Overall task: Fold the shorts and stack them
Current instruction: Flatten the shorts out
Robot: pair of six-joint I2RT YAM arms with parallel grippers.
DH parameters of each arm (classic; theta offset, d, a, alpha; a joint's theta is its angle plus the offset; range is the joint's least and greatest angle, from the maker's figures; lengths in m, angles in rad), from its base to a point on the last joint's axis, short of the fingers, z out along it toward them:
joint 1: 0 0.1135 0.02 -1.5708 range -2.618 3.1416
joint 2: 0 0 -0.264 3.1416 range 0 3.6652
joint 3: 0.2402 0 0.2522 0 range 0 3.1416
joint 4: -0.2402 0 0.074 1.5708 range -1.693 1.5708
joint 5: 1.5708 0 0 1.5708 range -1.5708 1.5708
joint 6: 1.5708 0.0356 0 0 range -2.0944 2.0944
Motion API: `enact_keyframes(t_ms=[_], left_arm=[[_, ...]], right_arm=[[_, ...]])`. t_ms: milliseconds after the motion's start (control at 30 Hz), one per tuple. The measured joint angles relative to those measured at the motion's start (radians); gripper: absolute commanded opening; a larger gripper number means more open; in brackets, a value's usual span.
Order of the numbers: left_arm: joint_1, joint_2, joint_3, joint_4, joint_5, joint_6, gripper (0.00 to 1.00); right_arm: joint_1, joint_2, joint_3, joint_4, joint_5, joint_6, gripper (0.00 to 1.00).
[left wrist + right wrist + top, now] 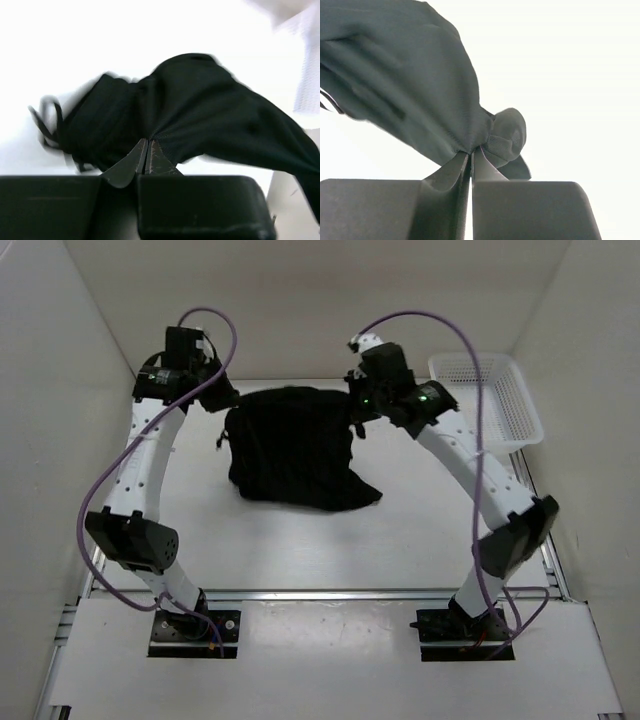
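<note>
Two far corners of the shorts (290, 445) sit clamped in our closed left fingers (143, 150) and right fingers (464, 161) for folding.

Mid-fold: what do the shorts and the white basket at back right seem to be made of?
The shorts: soft matte black cloth, maybe a light knit. They drape and bunch into rounded folds, and a fine weave shows in the right wrist view. The basket: probably rigid white plastic, judging by its regular open grid and firm rim.
</note>
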Motion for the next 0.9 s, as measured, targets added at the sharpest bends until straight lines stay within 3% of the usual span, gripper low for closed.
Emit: enact_keyframes(t_ms=[100,200,267,300,333,367,433,500,533,567,633,667,733,767,867,900], left_arm=[[0.006,-0.053,0.068,-0.008,-0.003,0.007,0.11],[0.004,-0.151,-0.004,0.002,0.020,0.008,0.13],[-0.013,-0.245,-0.139,0.036,0.044,0.008,0.42],[-0.022,-0.303,-0.237,0.048,0.051,0.005,0.80],[-0.024,-0.347,-0.320,0.057,0.062,0.008,0.96],[-0.025,-0.400,-0.422,0.080,0.068,-0.001,1.00],[-0.025,-0.465,-0.589,0.073,0.073,-0.015,1.00],[-0.025,-0.470,-0.684,0.059,0.072,-0.019,0.98],[-0.025,-0.456,-0.702,0.054,0.069,-0.019,0.92],[-0.025,-0.436,-0.704,0.048,0.066,-0.017,0.72],[-0.025,-0.400,-0.685,0.047,0.048,-0.010,0.49],[-0.027,-0.376,-0.656,0.045,0.035,0.001,0.25],[-0.030,-0.312,-0.573,0.045,0.008,0.018,0.10],[-0.034,-0.273,-0.526,0.049,-0.005,0.029,0.10],[-0.064,-0.137,-0.388,0.048,-0.051,0.048,0.12],[-0.083,-0.086,-0.346,0.049,-0.064,0.053,0.19]], right_arm=[[-0.005,-0.134,-0.011,-0.002,0.095,-0.037,0.00],[0.010,-0.317,-0.152,0.048,0.159,-0.049,0.00],[0.025,-0.449,-0.317,0.097,0.178,-0.043,0.06],[0.035,-0.520,-0.420,0.115,0.202,-0.034,0.16],[0.044,-0.570,-0.506,0.126,0.217,-0.017,0.48],[0.053,-0.615,-0.603,0.131,0.235,0.004,0.62],[0.075,-0.677,-0.798,0.140,0.260,0.059,0.87],[0.096,-0.684,-0.947,0.126,0.272,0.126,0.95],[0.104,-0.671,-1.008,0.114,0.276,0.158,0.96],[0.108,-0.660,-1.047,0.096,0.279,0.183,0.96],[0.108,-0.650,-1.078,0.055,0.296,0.231,0.85],[0.108,-0.652,-1.074,0.051,0.306,0.249,0.56],[0.095,-0.652,-1.038,0.056,0.320,0.277,0.26],[0.084,-0.646,-1.008,0.056,0.321,0.295,0.08],[0.008,-0.604,-0.916,0.071,0.298,0.345,0.00],[-0.034,-0.590,-0.904,0.087,0.262,0.358,0.00]])
